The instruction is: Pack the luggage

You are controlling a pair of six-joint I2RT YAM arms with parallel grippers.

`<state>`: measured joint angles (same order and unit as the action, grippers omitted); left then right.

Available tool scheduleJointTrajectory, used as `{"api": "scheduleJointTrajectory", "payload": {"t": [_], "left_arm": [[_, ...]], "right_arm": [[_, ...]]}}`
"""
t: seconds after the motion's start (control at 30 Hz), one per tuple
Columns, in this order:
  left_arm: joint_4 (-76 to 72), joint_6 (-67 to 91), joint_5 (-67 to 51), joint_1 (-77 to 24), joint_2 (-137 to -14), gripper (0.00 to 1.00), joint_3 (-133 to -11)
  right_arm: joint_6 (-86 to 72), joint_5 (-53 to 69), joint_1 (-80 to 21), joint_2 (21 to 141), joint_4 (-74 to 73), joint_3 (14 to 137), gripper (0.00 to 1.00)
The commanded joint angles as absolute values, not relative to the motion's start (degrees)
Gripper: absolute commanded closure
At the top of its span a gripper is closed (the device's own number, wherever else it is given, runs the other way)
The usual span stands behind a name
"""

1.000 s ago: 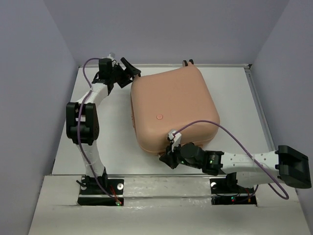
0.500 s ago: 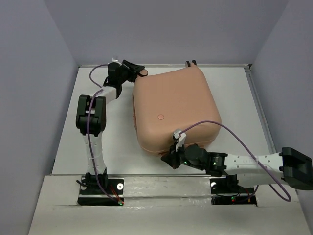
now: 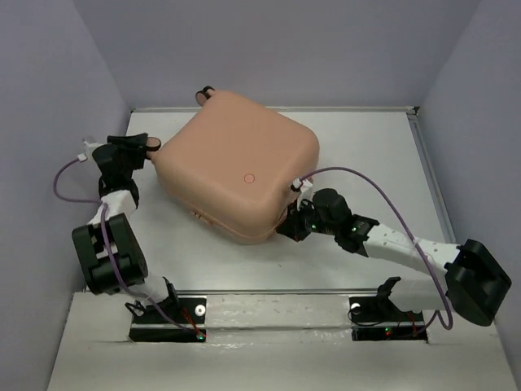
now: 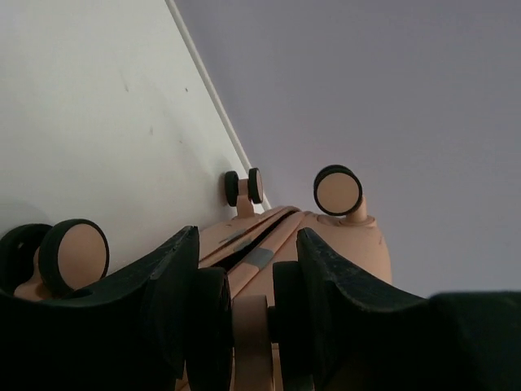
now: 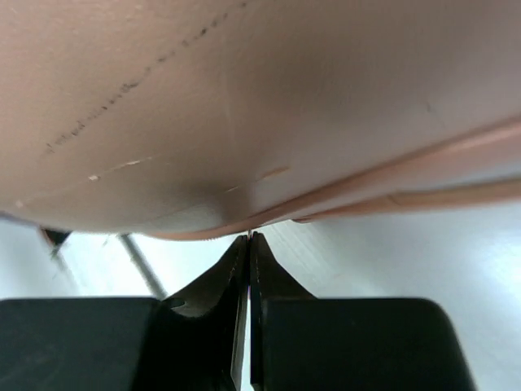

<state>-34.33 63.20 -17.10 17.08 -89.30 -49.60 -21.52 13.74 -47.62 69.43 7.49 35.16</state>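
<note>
The luggage [image 3: 236, 175] is lying closed and flat on the table [image 3: 366, 155], sitting left of centre toward the back and turned at an angle. My left gripper [image 3: 146, 144] has its fingers straddling a caster [image 4: 248, 326] at the left corner. It looks clamped on, which makes sense as a handle for swinging the whole case. The right gripper [image 5: 248, 240] is pinched nearly shut on something thin, most likely the zipper pull, and its tips are jammed against the seam at the near right corner. I reckon it's there as a grabber, not a pusher.

Compared with a second ago, the case has spun and slid left, away from its squarer spot on the right. The left arm has folded back toward the left wall, taking the caster corner with it. The right arm has stretched forward, following the edge.
</note>
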Motion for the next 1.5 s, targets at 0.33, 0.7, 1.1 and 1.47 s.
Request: {"api": "scheduleJointTrajectory", "payload": {"t": [0.33, 0.7, 1.1, 1.47], "left_arm": [[-26.5, 57.2, -32.1, 19.9, -68.1, 0.94, -41.5], [-9.8, 46.5, -23.4, 19.8, -63.7, 0.01, -50.5], [3.2, 33.2, -14.0, 8.5, -37.2, 0.52, -41.1], [10.2, 42.1, -20.1, -11.5, -21.7, 0.94, -24.1]], "right_arm": [[-33.0, 4.1, -65.0, 68.0, 29.6, 19.5, 0.93], [-22.8, -0.5, -61.5, 63.3, 14.2, 35.7, 0.93], [-19.9, 10.0, -47.4, 68.5, 12.5, 46.7, 0.93], [-22.1, 14.2, -46.1, 63.0, 11.5, 33.8, 0.93]]}}
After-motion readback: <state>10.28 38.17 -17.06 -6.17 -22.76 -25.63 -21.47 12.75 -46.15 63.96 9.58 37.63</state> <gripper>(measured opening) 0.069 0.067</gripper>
